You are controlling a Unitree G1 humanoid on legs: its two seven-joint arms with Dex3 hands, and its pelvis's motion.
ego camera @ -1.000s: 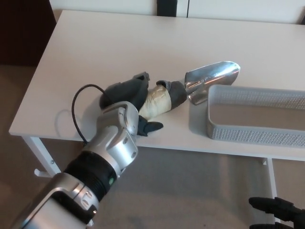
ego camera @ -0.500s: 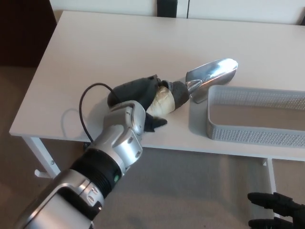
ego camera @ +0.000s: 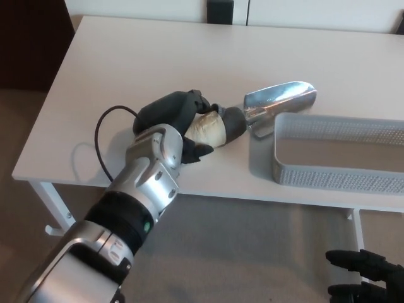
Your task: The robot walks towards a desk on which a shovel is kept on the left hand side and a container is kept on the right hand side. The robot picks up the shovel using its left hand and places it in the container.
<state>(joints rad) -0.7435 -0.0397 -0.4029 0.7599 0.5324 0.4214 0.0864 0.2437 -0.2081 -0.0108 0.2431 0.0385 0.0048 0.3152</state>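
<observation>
The shovel (ego camera: 278,101) has a shiny metal blade and a cream handle (ego camera: 208,129) with a dark collar. Its blade points right, just beyond the far-left corner of the grey mesh container (ego camera: 341,177). My left hand (ego camera: 173,117) is shut on the cream handle, thumb underneath, with the blade tip raised a little off the white desk (ego camera: 158,57). My right hand (ego camera: 363,278) hangs low at the bottom right, below the desk's edge, fingers spread and holding nothing.
A black cable (ego camera: 104,139) loops from my left wrist over the desk's front edge. The container stands along the front right of the desk. Brown floor shows beneath, with the white desk leg (ego camera: 53,208) at the lower left.
My left hand has closed on the handle and shifted slightly back and left. The blade has tilted a little, staying beside the container's corner.
</observation>
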